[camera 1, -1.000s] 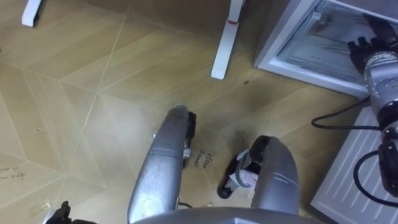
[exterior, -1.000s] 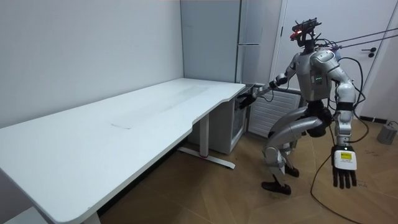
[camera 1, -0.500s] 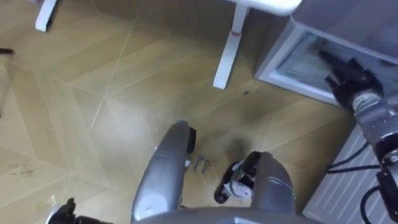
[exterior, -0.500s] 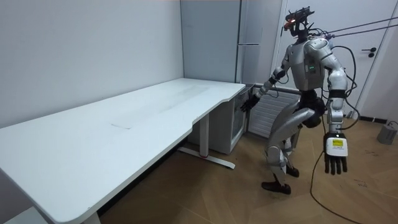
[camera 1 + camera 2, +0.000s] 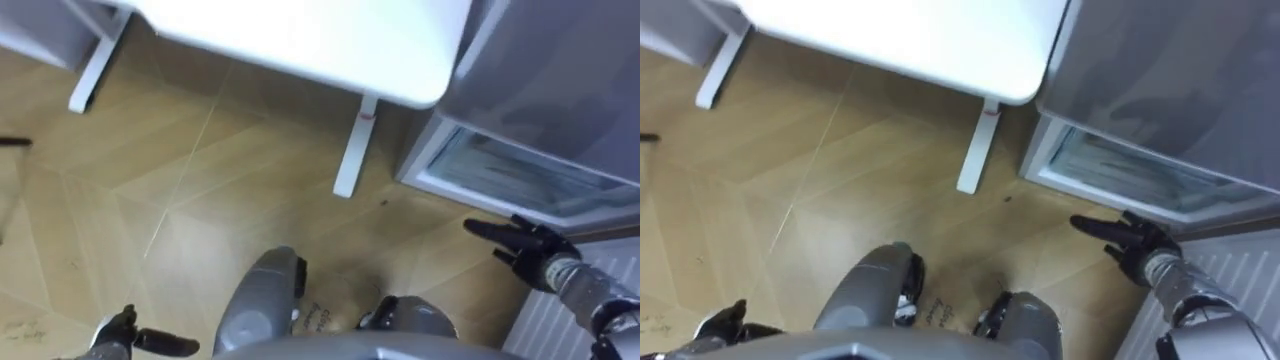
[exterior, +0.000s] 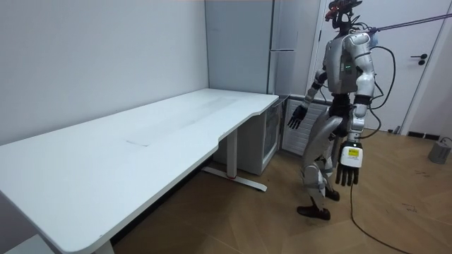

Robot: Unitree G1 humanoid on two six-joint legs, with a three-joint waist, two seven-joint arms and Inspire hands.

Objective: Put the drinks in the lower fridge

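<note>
Beside the tall grey fridge, at the end of the long white table, the robot stands upright on the pale wooden floor; in the room view its body is straight and turned towards the table.

Its right hand is raised at about waist height in front of the lower fridge compartment. The fingers are straight and spread and grasp nothing, and the hand hangs near the compartment's frame without touching it. Its height suits a reach towards that opening or its door, though that is only a judgement.

The left hand hangs low at the robot's side. Its fingers are relaxed and pointing down, and it is moving but empty.

The lower compartment looks open. A light frame and a pale interior face outwards under the grey upper body, just past the white table leg. A white ribbed panel beside the right arm is probably the swung-out door.

Neither hand carries a drink. Whether any bottles or cans lie inside the compartment cannot be told from its washed-out front. With both hands free and the compartment open, the robot seems to be between trips or about to deal with the door.
</note>
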